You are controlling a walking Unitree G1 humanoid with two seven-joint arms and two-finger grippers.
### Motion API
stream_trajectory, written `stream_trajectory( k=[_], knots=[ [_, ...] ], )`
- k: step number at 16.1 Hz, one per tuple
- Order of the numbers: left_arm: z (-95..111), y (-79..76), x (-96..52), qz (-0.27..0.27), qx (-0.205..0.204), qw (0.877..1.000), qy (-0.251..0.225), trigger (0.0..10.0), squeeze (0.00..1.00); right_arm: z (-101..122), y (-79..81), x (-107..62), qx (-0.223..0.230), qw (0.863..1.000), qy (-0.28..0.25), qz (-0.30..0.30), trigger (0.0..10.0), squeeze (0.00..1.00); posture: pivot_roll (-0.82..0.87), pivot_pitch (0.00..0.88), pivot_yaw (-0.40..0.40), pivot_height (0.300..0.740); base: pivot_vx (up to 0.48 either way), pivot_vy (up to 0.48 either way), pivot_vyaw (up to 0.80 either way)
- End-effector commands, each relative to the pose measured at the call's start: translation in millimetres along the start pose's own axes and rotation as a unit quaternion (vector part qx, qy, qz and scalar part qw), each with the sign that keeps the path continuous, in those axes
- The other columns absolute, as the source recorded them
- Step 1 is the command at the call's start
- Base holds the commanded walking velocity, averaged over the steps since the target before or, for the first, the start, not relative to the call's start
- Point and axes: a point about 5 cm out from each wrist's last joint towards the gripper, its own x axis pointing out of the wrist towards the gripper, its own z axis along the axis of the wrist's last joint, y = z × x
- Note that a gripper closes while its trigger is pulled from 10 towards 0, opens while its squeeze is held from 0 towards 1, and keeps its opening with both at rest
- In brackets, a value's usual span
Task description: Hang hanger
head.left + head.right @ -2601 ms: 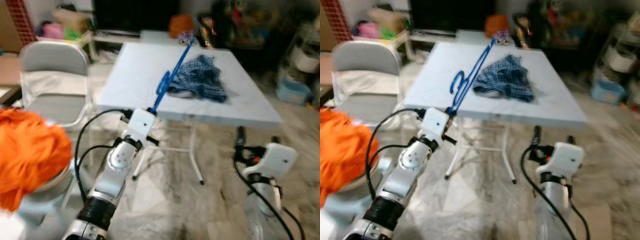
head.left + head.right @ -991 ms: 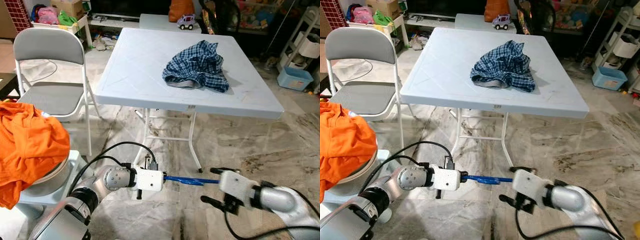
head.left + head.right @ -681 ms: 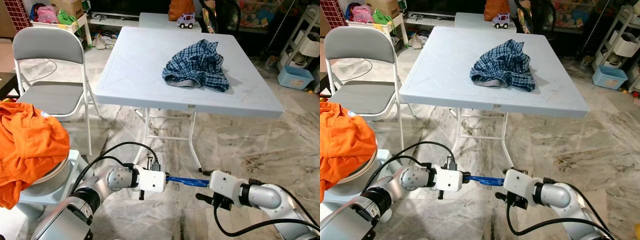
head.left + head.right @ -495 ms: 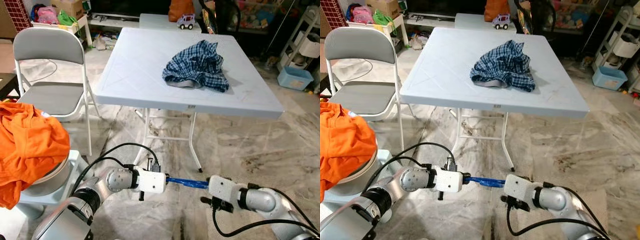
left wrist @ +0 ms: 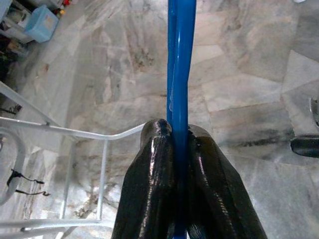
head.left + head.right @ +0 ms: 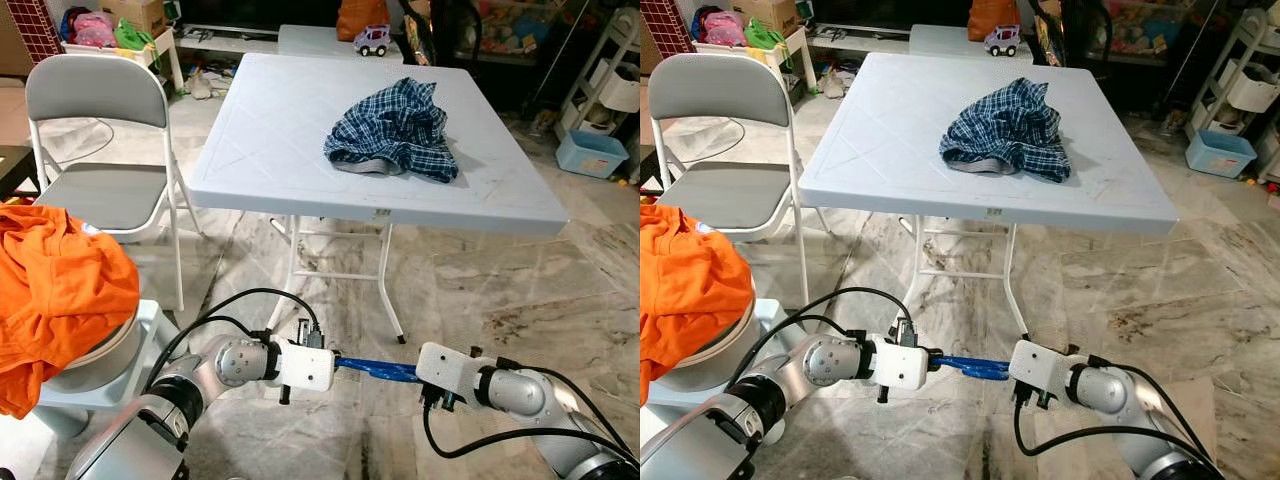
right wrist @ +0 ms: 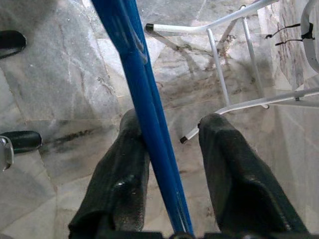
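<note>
Marble floor (image 6: 480, 290) in front of robot, low down: blue hanger (image 6: 378, 369) spans between both arms, above floor. Left gripper (image 5: 179, 149) clenched on its bar; right gripper (image 7: 172, 149) spread, bar resting against one finger. Hanger looks thin, stiff, light, prob. slick plastic; grip near one end. Beyond: white table (image 6: 300, 150), plaid shirt (image 6: 395, 130) near middle of top.

White folding table (image 6: 290, 150) on marble floor (image 6: 520, 290) — crumpled plaid shirt (image 6: 392, 130) on top

Head stereo looks down; wrist cameras close, along jaws.
</note>
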Motion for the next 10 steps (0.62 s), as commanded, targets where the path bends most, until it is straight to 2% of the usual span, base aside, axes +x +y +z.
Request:
stream_trajectory(
  k=[1, 8, 10],
  knots=[
    [2.1, 0.6, 1.6, -0.009, 0.014, 1.000, -0.002, 10.0, 0.00, -2.4, -2.8, -0.4, -0.004, 1.000, 0.006, -0.004, 0.0, 0.00, 0.07, 0.054, -0.069, 0.740, 0.000, 0.000, 0.00],
    [-0.2, -2.8, 0.9, -0.017, 0.024, 1.000, 0.006, 10.0, 0.00, -3.0, -0.2, -0.6, -0.010, 1.000, 0.006, 0.012, 0.0, 0.00, 0.07, 0.057, -0.069, 0.740, 0.000, 0.000, 0.00],
    [-0.6, -3.6, 1.0, -0.014, 0.006, 1.000, 0.003, 10.0, 0.00, -3.9, 0.9, -1.4, -0.010, 1.000, 0.007, 0.014, 0.0, 0.00, 0.07, 0.058, -0.068, 0.740, 0.000, 0.000, 0.00]
  ],
)
